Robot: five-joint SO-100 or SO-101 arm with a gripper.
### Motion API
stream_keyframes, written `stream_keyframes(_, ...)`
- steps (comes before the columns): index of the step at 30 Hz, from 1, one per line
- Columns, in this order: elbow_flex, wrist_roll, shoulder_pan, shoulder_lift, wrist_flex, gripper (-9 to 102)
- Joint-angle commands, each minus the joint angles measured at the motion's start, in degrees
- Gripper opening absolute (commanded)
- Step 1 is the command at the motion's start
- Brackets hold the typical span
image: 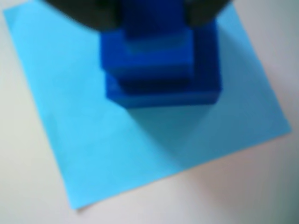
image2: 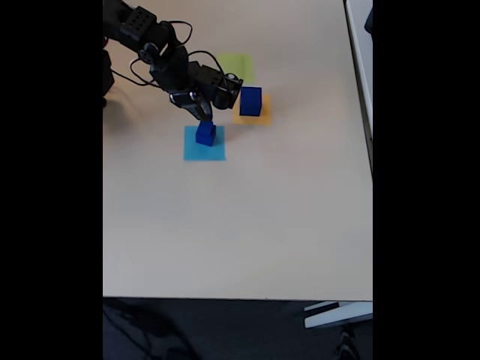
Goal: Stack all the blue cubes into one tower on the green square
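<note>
In the wrist view a stepped stack of dark blue cubes (image: pixel 161 88) stands on a light blue paper square (image: pixel 93 140). My gripper (image: pixel 154 18) comes in from the top edge, its dark fingers (image: pixel 93 14) pressed against both sides of the small top cube (image: pixel 154 23); blur hides the exact tiers. The fixed view shows my gripper (image2: pixel 202 117) just above that stack (image2: pixel 205 134). A larger blue cube (image2: pixel 250 101) sits apart on an orange-yellow square (image2: pixel 260 115). The green square (image2: pixel 236 66) lies bare behind my arm.
The three paper squares cluster just left of the table's upper middle in the fixed view, with the arm's base and cables (image2: pixel 131 30) behind them. Open tabletop (image2: pixel 247 225) stretches toward the near edge, and the table's right edge (image2: pixel 370 150) borders another surface.
</note>
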Motion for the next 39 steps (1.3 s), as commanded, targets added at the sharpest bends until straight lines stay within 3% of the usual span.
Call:
stream_keyframes(1, 0.18, 0.79, 0.53, 3.78, -1.67, 4)
stream_keyframes(39, 3.87, 1.49, 0.44, 4.57, -5.1, 5)
